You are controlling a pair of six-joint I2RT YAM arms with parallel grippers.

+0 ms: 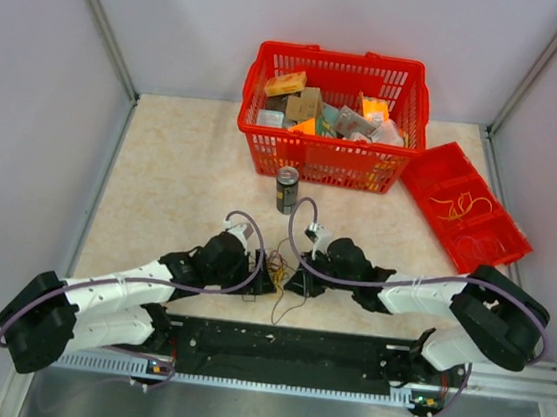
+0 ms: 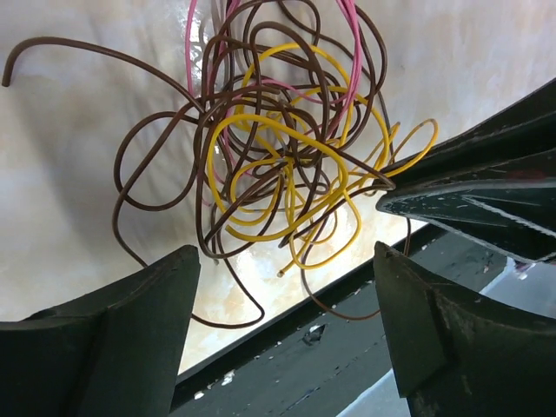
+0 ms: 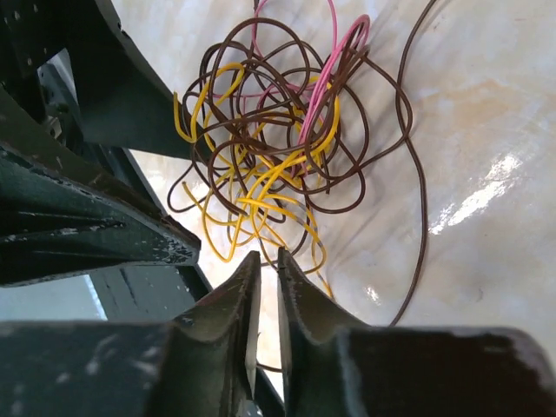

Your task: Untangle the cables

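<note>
Brown, yellow, pink cables (image 2: 278, 165): one tangle. One red basket (image 1: 252, 115), boxes (image 1: 306, 103) inside; one tray (image 1: 442, 169), yellow wires (image 1: 465, 205). Left gripper (image 2: 285, 256) spread; right gripper (image 3: 267, 256) nearly closed.

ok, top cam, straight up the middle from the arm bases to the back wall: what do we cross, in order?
Near to far: black mounting rail → cables in a tangle → drink can → red basket.

Left tool (image 2: 285, 258) agape, right tool (image 3: 268, 254) pinched
</note>
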